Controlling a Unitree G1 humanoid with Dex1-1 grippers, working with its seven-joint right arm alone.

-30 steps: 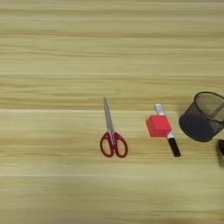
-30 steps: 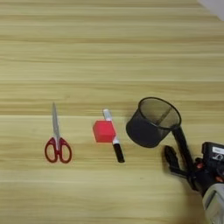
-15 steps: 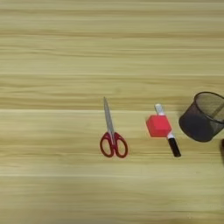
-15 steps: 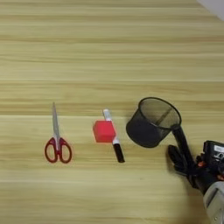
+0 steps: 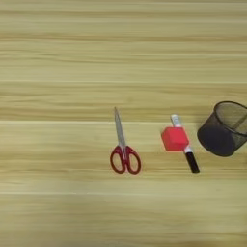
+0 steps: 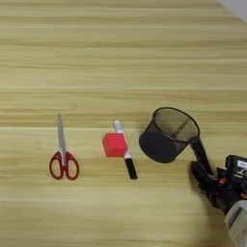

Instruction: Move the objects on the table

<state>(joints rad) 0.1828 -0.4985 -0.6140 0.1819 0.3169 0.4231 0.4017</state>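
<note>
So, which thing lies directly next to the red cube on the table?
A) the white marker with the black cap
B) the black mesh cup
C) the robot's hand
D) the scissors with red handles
A. The white marker lies right along the red cube's right side, while the scissors, the mesh cup and the hand all sit clearly apart from it.

Right gripper (image 6: 198, 159) shifted slightly right and up over the last second, its lower finger closing toward the upper one in the right eye view. Upper black finger (image 6: 199, 153) was just beside the mesh pen cup (image 6: 169, 134) at its lower right; its tip now sits by the cup's rim. In the left eye view the dark sliver of the gripper at the right edge is gone.
</note>
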